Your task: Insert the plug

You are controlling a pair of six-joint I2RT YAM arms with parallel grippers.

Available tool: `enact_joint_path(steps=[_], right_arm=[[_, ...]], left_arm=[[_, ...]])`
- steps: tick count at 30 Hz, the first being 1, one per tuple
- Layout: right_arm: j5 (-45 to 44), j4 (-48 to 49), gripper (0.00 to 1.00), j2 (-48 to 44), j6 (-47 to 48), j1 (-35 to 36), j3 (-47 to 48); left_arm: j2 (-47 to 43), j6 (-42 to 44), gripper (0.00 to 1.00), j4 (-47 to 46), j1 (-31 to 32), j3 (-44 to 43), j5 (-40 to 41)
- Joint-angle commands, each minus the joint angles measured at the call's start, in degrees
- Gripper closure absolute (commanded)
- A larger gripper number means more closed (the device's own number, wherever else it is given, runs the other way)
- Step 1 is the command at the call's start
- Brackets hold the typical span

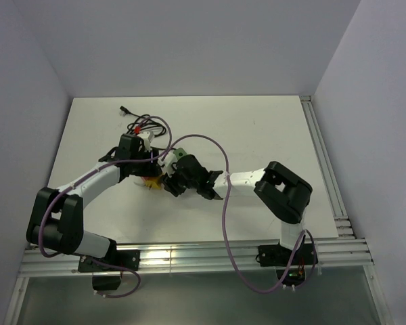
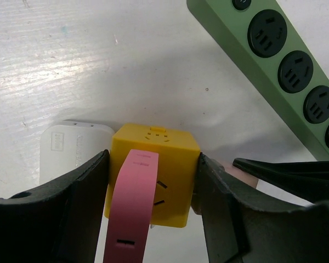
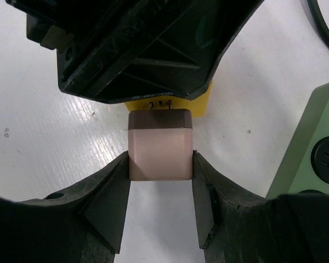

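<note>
"If you have a second, where's the plug?"

"My right gripper (image 3: pixel 160 164) pinches the pink plug (image 3: pixel 160 143) across its two flat sides, left of centre on the table (image 1: pixel 257 128). Its prongs point left at the yellow socket cube (image 2: pixel 172 164) and aren't seated yet. My left gripper (image 2: pixel 152 164) clamps that cube, with a white adapter (image 2: pixel 66 148) just beside it and the green power strip (image 2: pixel 274 60) near, on the far side."

"How will it handle?"

"I judge it light and rigid, with smooth plastic that may slip or twist when I push. I'd grip the sides, well behind the prongs."
</note>
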State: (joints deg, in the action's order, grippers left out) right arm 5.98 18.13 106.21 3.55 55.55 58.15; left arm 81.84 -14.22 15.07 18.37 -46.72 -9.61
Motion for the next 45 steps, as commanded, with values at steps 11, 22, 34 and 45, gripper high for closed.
enact_joint_path(steps=[11, 22, 34, 45], right_arm=[[1.5, 4.9, 1.0, 2.5, 1.3, -3.8, 10.0], [-0.7, 0.4, 1.0, 8.4, 2.9, -1.7, 18.1], [-5.9, 10.1, 1.0, 5.2, 3.0, 0.6, 12.9], [-13.0, 21.9, 1.0, 2.1, -0.3, 0.5, 5.2]], left_arm=[[1.3, -2.7, 1.0, 4.8, 2.2, 1.5, -14.4], [1.8, -2.5, 1.0, 4.7, 2.2, 1.5, -16.0], [2.1, -2.3, 1.0, 4.5, 2.2, 1.5, -16.9], [6.2, -2.0, 1.0, 5.8, 2.8, 0.6, -17.8]])
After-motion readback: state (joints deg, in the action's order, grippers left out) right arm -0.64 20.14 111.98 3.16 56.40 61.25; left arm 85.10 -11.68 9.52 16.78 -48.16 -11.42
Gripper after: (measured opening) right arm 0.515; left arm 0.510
